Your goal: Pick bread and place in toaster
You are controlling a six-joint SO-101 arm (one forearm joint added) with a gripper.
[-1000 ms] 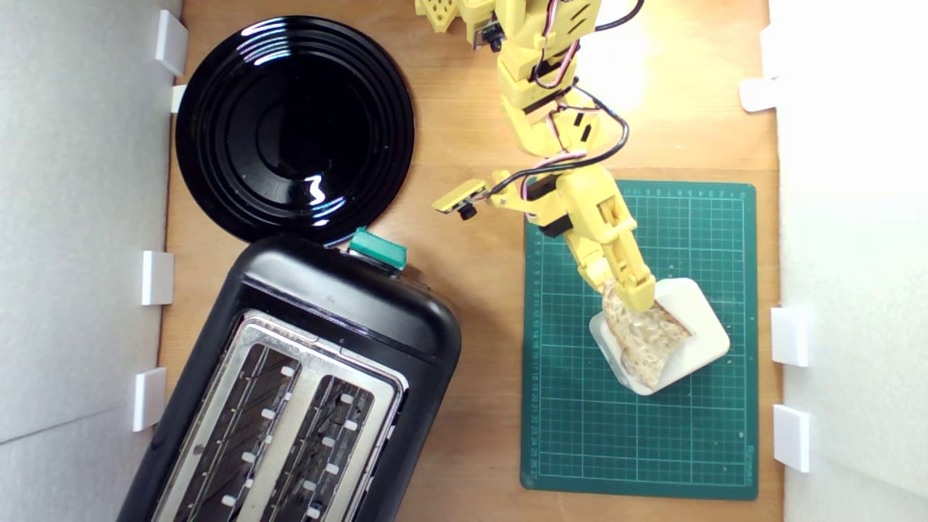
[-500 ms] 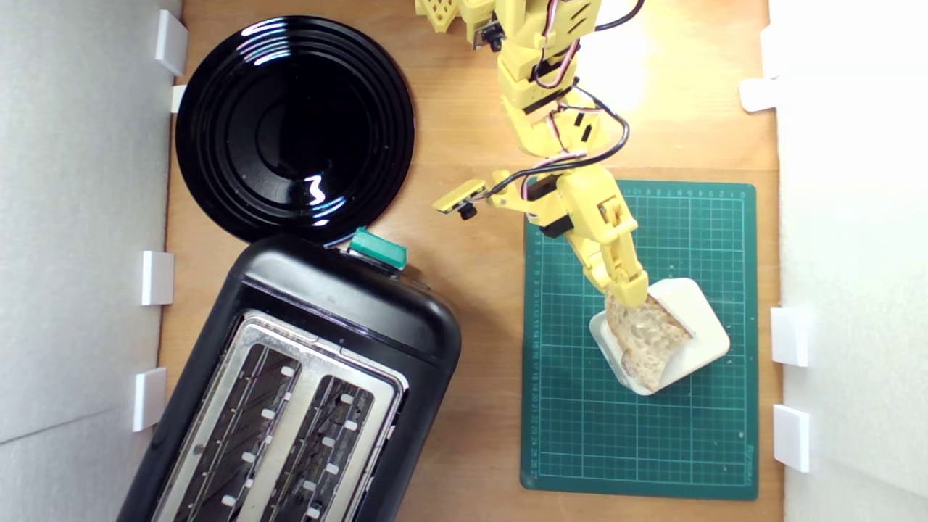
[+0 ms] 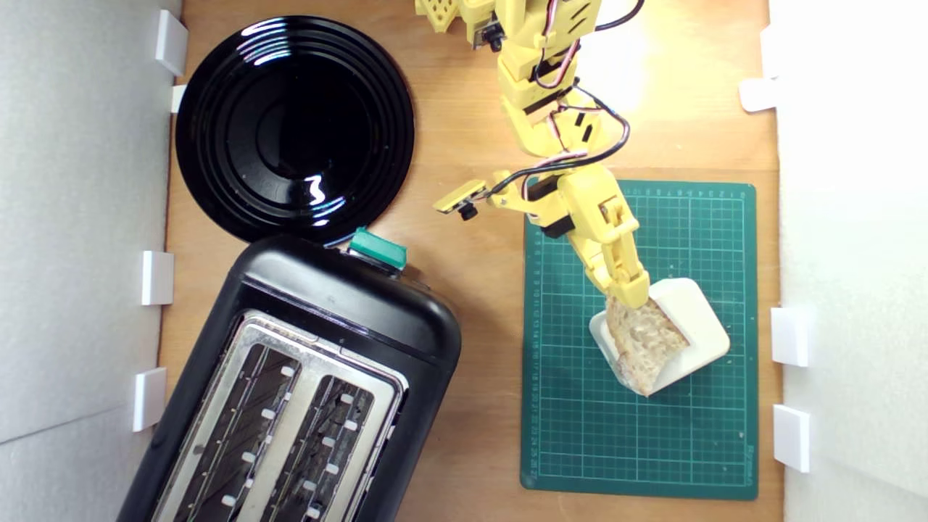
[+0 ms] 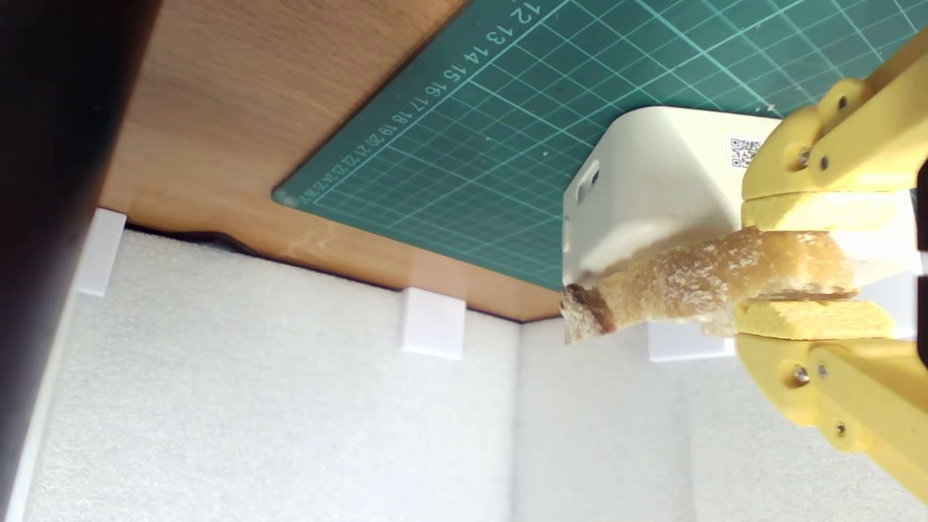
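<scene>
Holding only one end of the bread (image 3: 644, 344) above the white block (image 3: 696, 319) at the frame's lower right, the pinching gripper (image 3: 629, 296) could drop it before the toaster (image 3: 304, 391) at lower left.

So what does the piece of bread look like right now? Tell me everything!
The bread is a thin half-slice with tan, holey crumb and a golden-brown, floury crust. The yellow pincer is shut on one end, with a pad pressing each flat face, and the rest sticks out past the pads. It sits above the white block on the green cutting mat; whether it still touches the block is unclear. It is well away from the toaster.
</scene>
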